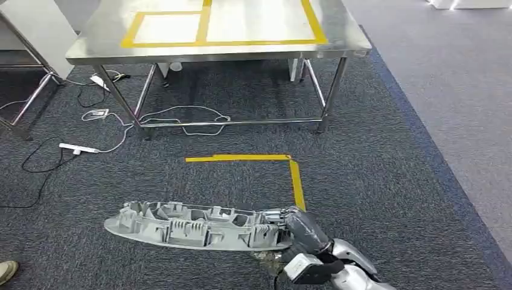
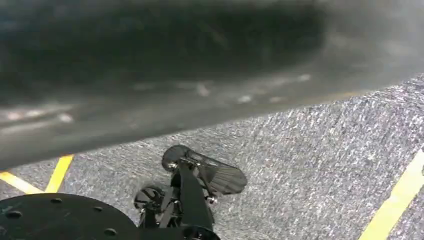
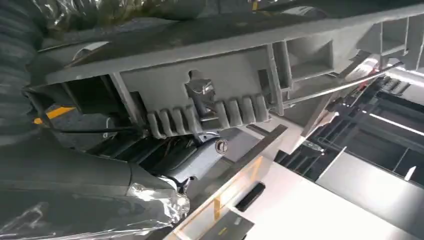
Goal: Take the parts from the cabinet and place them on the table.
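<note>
From my head view, open carpet (image 1: pixel 386 181) lies between the right hand (image 1: pixel 302 232) and the steel table (image 1: pixel 338 42) at 12 o'clock. The long grey part (image 1: pixel 193 226) the hand grips extends toward 9 o'clock, occupying that side. Cables (image 1: pixel 90 145) and a power strip (image 1: pixel 77 148) lie on the floor at 10 o'clock. Table legs (image 1: pixel 331 96) and a low crossbar (image 1: pixel 241 124) block passage beneath the tabletop. A person's shoe (image 1: pixel 7 270) sits at 9 o'clock.
</note>
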Robot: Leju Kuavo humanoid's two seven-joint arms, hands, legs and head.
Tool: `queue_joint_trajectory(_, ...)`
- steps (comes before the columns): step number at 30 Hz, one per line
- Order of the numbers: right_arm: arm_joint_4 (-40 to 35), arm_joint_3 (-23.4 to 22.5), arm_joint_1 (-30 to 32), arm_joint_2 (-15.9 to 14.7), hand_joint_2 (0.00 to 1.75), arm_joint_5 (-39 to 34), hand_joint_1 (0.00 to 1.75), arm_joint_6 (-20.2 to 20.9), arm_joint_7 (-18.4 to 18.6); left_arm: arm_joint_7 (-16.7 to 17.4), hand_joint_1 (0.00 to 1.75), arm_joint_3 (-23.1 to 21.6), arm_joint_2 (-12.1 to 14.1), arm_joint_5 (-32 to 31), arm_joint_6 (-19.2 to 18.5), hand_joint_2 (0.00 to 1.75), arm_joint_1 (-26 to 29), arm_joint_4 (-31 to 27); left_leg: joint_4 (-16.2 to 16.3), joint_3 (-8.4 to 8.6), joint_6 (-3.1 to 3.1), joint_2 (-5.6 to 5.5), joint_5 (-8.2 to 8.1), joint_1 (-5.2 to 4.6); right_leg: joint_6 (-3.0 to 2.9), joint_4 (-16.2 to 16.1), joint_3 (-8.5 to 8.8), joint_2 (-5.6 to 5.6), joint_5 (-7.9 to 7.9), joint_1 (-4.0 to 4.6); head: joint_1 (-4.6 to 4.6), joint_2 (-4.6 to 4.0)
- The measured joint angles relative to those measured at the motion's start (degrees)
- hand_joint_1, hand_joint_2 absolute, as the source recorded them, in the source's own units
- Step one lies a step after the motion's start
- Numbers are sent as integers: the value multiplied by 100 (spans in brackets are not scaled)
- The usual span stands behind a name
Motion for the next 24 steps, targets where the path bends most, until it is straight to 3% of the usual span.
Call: queue_joint_trajectory(24,52,0,2,7,175,2,164,50,0,-11,0,291,7,68,-90,0,32,-76,0,0,0,0,0,0,0,0,0,0,0,1,-2,0)
